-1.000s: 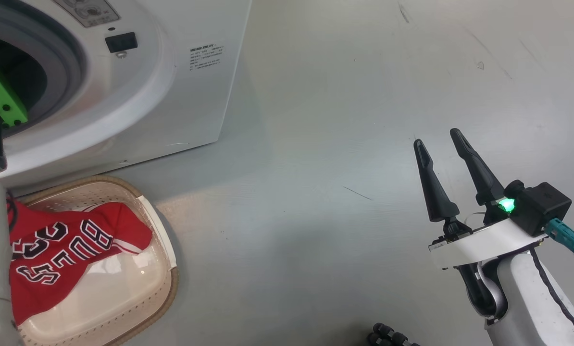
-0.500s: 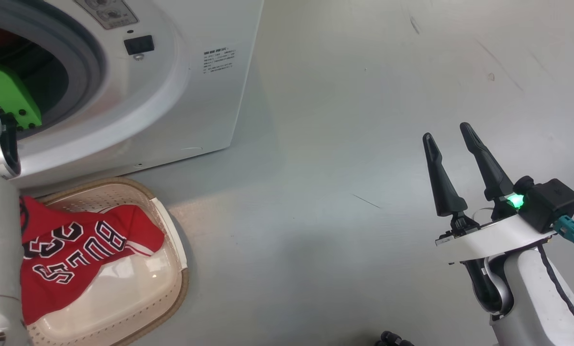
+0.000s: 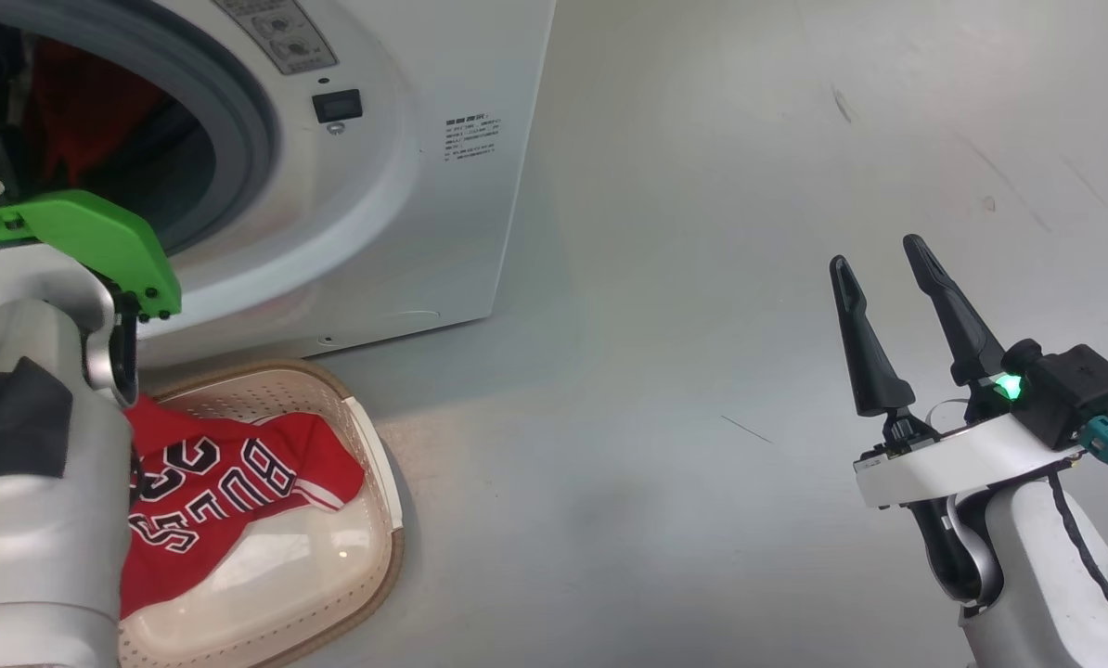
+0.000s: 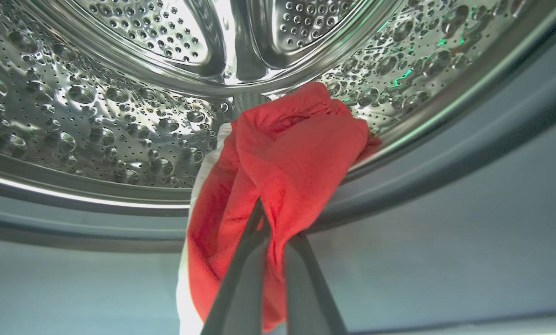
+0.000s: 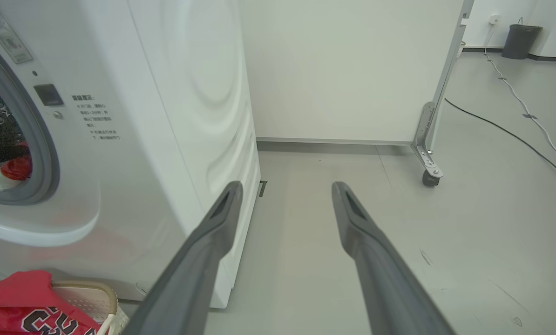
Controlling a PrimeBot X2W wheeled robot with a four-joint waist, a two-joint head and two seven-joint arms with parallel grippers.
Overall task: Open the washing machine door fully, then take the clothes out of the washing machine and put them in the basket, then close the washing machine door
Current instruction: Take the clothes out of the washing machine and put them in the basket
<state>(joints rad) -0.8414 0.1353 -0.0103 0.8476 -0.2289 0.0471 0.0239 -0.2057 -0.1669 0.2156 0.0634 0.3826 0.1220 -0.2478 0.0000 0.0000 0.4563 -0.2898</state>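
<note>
In the left wrist view my left gripper [image 4: 271,223] is shut on a red garment with white trim [image 4: 296,153], which hangs over the lip of the steel drum [image 4: 96,125]. The head view has the washing machine [image 3: 443,213] at the upper left, its round opening bare. My left arm's green wrist plate [image 3: 90,237] sits at that opening, and red cloth [image 3: 81,111] lies inside. The washing machine door is out of view. A red jersey [image 3: 229,492] lies in the cream basket [image 3: 368,557] in front of the machine. My right gripper [image 3: 877,255] hangs open over the floor, far right.
A white partition on castors [image 5: 427,172] stands behind the machine's right side. Cables [image 5: 515,135] run across the grey floor, and a dark bin [image 5: 520,39] stands by the far wall. Open floor [image 3: 656,417] lies between the basket and my right arm.
The head camera has turned, so the whole picture slid right and down. My left gripper has shut on the red garment at the drum's mouth. The right gripper stays open.
</note>
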